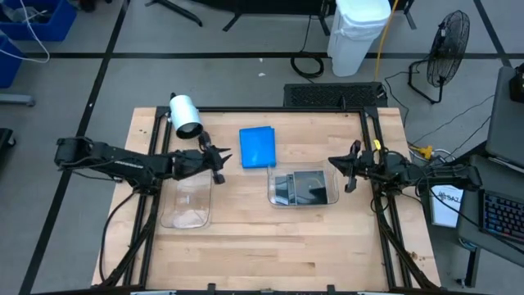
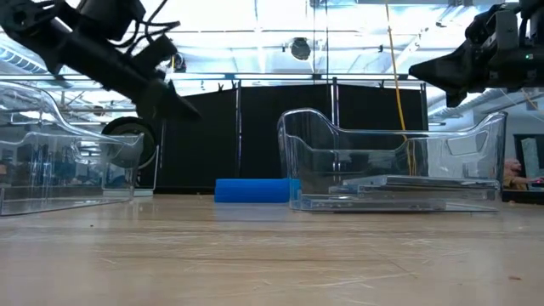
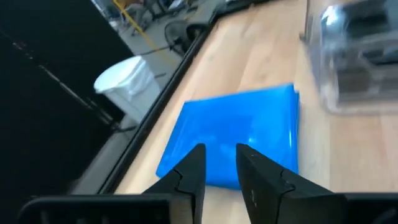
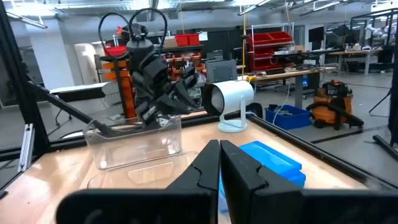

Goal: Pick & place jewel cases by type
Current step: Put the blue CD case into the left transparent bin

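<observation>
Near the upper left of the wooden table [image 1: 262,238] in the high view stands a white cylindrical camera-like device [image 1: 185,115], close beside the left arm's wrist; beyond the table's far edge sit a white bin [image 1: 358,33] and a floor fan [image 1: 446,45]. A stack of bright blue jewel cases [image 1: 257,147] lies flat in the upper middle of the table, apart from both trays. The left gripper [image 1: 218,161] hovers just left of that stack with nothing between its fingers, which stand a narrow gap apart. Below it, at left centre, an empty clear tray [image 1: 187,201] rests on the wood. Right of centre a second clear tray [image 1: 304,188] holds dark translucent jewel cases [image 1: 300,186] lying flat. The right gripper [image 1: 350,170] hangs just right of that tray, pinched together, holding nothing.
</observation>
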### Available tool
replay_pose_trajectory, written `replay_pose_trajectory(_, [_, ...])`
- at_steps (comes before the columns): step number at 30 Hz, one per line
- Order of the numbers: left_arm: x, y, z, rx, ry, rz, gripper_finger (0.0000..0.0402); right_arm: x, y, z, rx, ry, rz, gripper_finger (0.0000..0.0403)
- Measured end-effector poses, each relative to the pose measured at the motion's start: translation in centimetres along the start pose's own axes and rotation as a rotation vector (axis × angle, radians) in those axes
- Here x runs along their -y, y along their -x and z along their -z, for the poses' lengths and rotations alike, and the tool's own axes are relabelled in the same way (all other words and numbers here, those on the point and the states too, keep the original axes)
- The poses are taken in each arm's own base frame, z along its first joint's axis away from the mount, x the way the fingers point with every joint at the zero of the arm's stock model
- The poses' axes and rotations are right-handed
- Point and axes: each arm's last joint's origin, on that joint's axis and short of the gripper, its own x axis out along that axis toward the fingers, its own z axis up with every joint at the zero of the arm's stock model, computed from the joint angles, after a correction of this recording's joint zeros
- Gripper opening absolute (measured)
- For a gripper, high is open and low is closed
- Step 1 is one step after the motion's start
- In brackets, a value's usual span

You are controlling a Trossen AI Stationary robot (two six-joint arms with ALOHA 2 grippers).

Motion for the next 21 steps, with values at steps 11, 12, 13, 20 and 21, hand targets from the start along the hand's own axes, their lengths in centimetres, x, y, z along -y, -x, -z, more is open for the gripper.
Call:
replay_pose_trajectory(11, [4.1,-4.9,-3.0,-0.227,-0.171,0.103,0.0201,0.0,0.0,0.0,0.000,0.000,0.000,0.0008])
replay_pose_trajectory(12, [4.4,-5.5,-3.3,-0.276,-0.180,0.113,0.0213,0.0,0.0,0.0,0.000,0.000,0.000,0.0007])
replay_pose_trajectory(13, [4.8,-6.2,-3.5,-0.323,-0.188,0.123,0.0225,0.0,0.0,0.0,0.000,0.000,0.000,0.0007])
replay_pose_trajectory(20, [7.1,-8.9,-4.0,-0.469,-0.245,0.166,0.0280,0.0,0.0,0.0,0.000,0.000,0.000,0.0008])
replay_pose_trajectory(21, [7.3,-9.2,-3.9,-0.476,-0.250,0.162,0.0283,0.0,0.0,0.0,0.000,0.000,0.000,0.0008])
